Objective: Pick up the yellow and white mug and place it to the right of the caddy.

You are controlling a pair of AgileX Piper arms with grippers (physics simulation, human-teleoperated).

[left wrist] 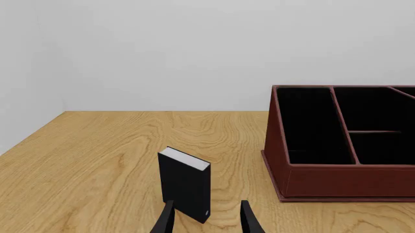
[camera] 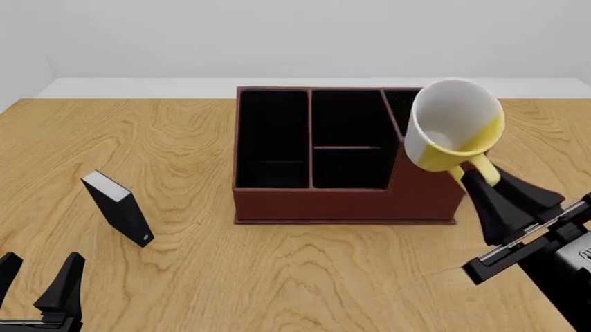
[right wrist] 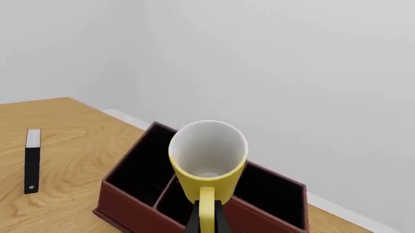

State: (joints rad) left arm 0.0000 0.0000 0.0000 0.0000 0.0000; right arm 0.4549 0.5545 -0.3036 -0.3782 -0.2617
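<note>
The yellow and white mug [camera: 455, 131] hangs in the air over the right end of the caddy [camera: 342, 204], tipped so its white inside faces the camera. My right gripper [camera: 480, 181] is shut on the mug's yellow handle [right wrist: 206, 208], and in the right wrist view the mug [right wrist: 207, 162] fills the middle with the caddy [right wrist: 129, 204] below it. The reddish-brown caddy [left wrist: 343, 174] has black-lined compartments. Down at the table's near left corner, my left gripper [camera: 37, 277] stands open with nothing between its fingers [left wrist: 250, 221].
A small black box with a white edge [camera: 120, 207] stands upright on the wooden table [camera: 305, 283], left of the caddy and just ahead of my left gripper; it shows close up in the left wrist view as the black box [left wrist: 184, 187]. A white wall backs the table.
</note>
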